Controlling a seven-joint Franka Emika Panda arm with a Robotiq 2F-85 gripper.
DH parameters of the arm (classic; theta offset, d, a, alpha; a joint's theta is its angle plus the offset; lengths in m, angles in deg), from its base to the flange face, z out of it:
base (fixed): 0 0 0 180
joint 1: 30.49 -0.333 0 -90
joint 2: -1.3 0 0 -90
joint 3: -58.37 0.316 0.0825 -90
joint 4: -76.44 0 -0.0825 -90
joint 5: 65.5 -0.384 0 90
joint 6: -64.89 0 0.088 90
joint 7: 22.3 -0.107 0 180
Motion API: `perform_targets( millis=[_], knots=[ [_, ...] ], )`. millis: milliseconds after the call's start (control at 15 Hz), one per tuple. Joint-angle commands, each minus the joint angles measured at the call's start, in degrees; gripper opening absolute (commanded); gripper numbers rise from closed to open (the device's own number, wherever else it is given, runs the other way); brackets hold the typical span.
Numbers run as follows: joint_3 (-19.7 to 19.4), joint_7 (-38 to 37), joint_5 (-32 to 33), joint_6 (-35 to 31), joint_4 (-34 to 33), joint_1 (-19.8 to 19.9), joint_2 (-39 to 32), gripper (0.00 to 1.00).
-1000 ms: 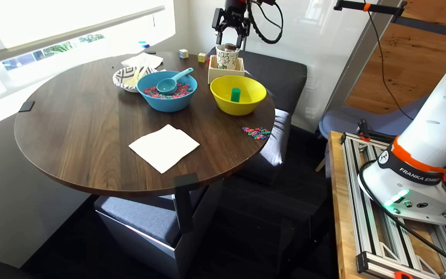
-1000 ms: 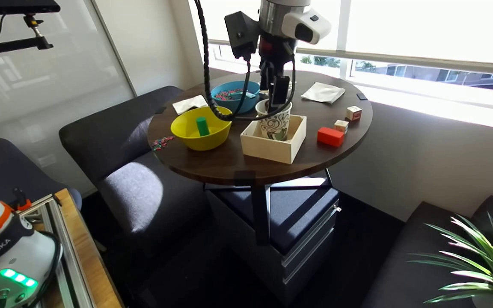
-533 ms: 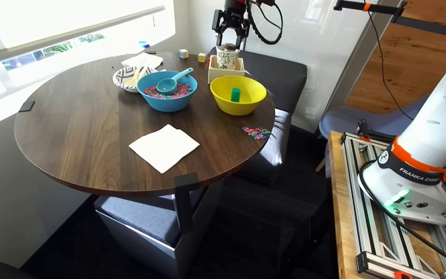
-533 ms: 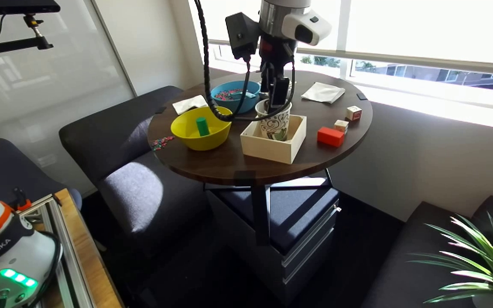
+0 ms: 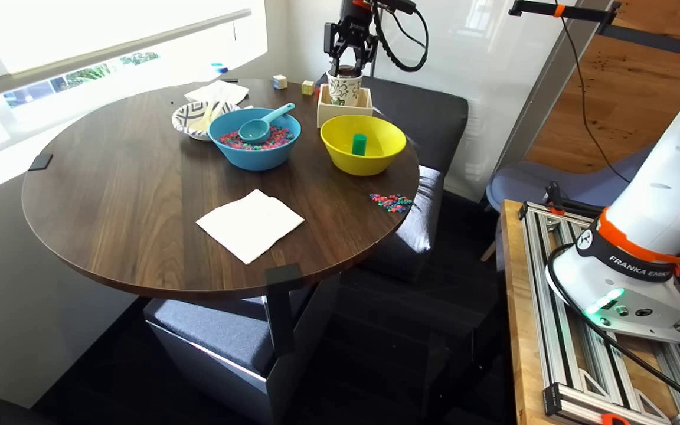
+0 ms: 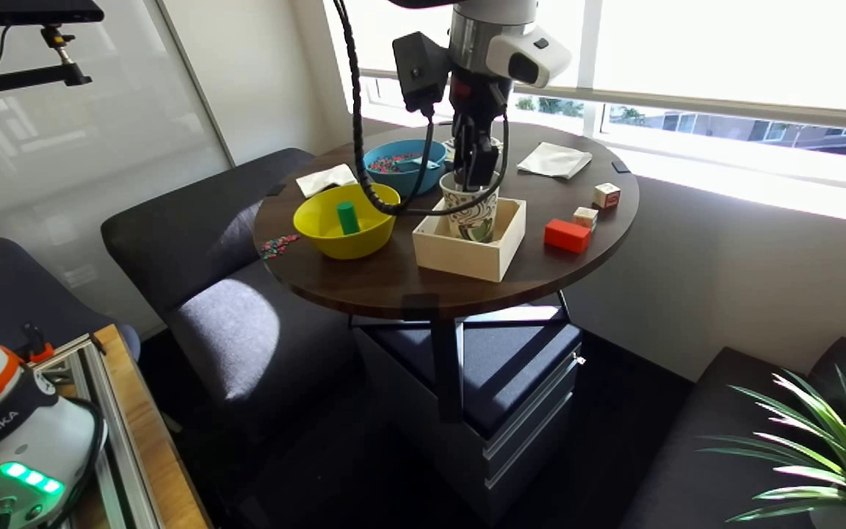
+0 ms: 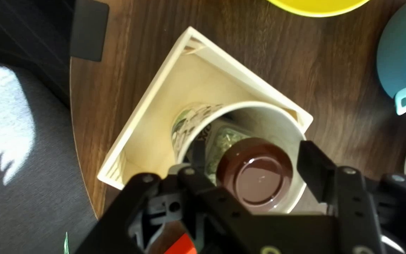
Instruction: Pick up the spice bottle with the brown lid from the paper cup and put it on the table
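The spice bottle [image 7: 254, 173], brown-lidded and clear with green flakes inside, leans in the patterned paper cup [image 7: 277, 121]. That cup [image 6: 473, 224] stands in a shallow wooden box on the dark round table [image 5: 139, 195]. Directly over the cup's mouth, my gripper [image 7: 250, 151] points down, its jaws partly closed on either side of the lid. Narrow gaps show between the lid and both fingers [image 7: 312, 165]. The left finger in the wrist view reaches inside the rim. In an exterior view the lid [image 5: 346, 71] shows between the fingertips; the bottle's lower body is hidden.
The wooden box [image 6: 460, 253] surrounds the cup. Beside it stand a yellow bowl [image 5: 363, 165] holding a green cylinder and a blue bowl [image 5: 257, 158] of beads with a scoop. A red block [image 6: 568, 235] and two small cubes lie near the table edge.
My gripper's fingers have come closer together around the lid, and the arm has shifted slightly. The cup has moved a little to the left in an exterior view.
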Motion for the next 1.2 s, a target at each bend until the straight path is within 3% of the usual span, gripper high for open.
perform_targets(
  millis=[0, 133, 200, 267, 467, 1133],
  knots=[
    [0.31, -1.35, -0.53, -1.15, -0.37, 0.13, -0.72, 0.76],
    [0.32, -1.50, -0.55, -1.26, -0.42, 0.14, -0.67, 0.72],
    [0.28, -1.57, -0.39, -1.46, -0.36, 0.08, -0.71, 0.49],
    [0.27, -1.57, -0.28, -1.89, -0.04, -0.01, -0.58, 0.49],
    [0.24, -1.56, -0.02, -2.72, 0.16, -0.11, -0.04, 0.27],
    [-0.23, -0.02, 5.07, -4.59, 2.59, -1.98, 10.15, 0.25]
  ],
)
